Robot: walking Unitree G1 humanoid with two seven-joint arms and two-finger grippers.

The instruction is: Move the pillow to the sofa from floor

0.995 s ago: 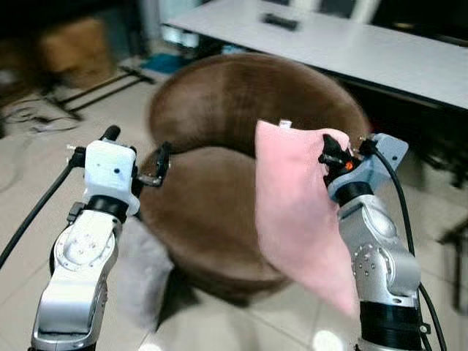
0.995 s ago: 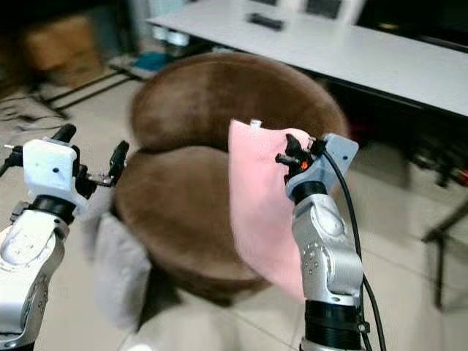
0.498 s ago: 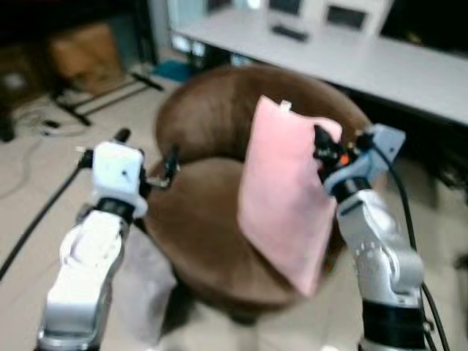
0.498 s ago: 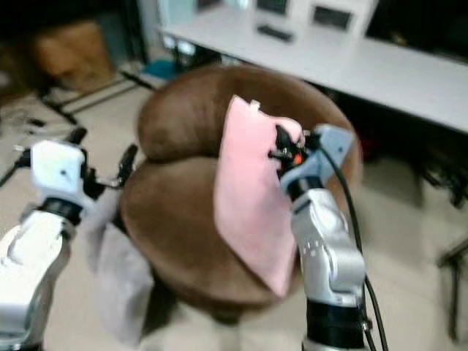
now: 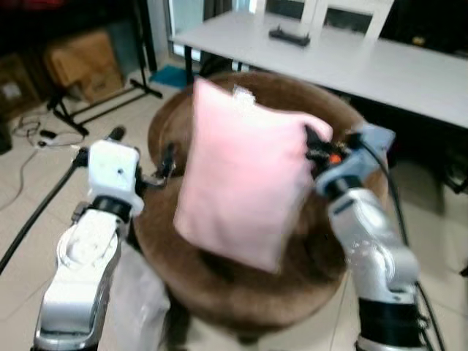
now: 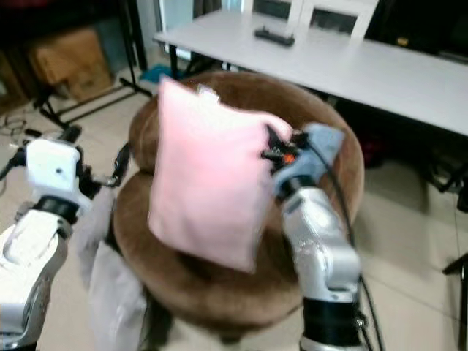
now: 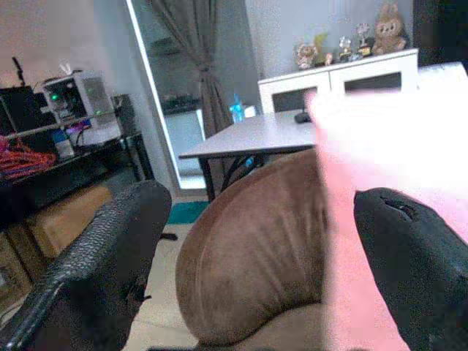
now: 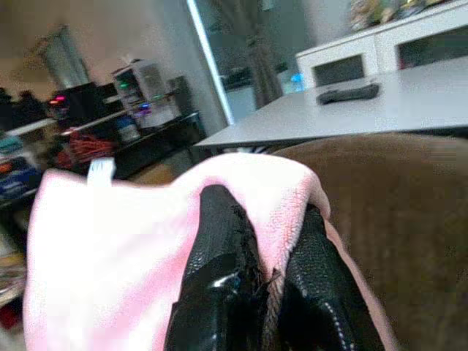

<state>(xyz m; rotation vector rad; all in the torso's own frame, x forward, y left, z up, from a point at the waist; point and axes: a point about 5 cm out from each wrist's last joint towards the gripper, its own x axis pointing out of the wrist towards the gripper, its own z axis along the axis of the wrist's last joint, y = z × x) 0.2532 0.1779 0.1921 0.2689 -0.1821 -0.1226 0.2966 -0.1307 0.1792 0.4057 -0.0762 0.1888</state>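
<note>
Silver arms, white left wrist block (image 5: pixel 113 170), black cables

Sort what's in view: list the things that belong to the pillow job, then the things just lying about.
Belongs to the job:
- pink pillow, held up over the seat
- right gripper, shut on the pillow's corner
- brown sofa
- left gripper, open beside the pillow

Just lying about:
- white table
- black remote on that table
- cardboard box
- grey cloth on the floor

A pale tiled floor (image 5: pixel 29 270) carried a round brown plush sofa (image 5: pixel 248 285) beneath the right gripper (image 5: pixel 311 142) — and, beyond that gripper, a long white table (image 5: pixel 380 62) bore a small black remote (image 5: pixel 287 34).
</note>
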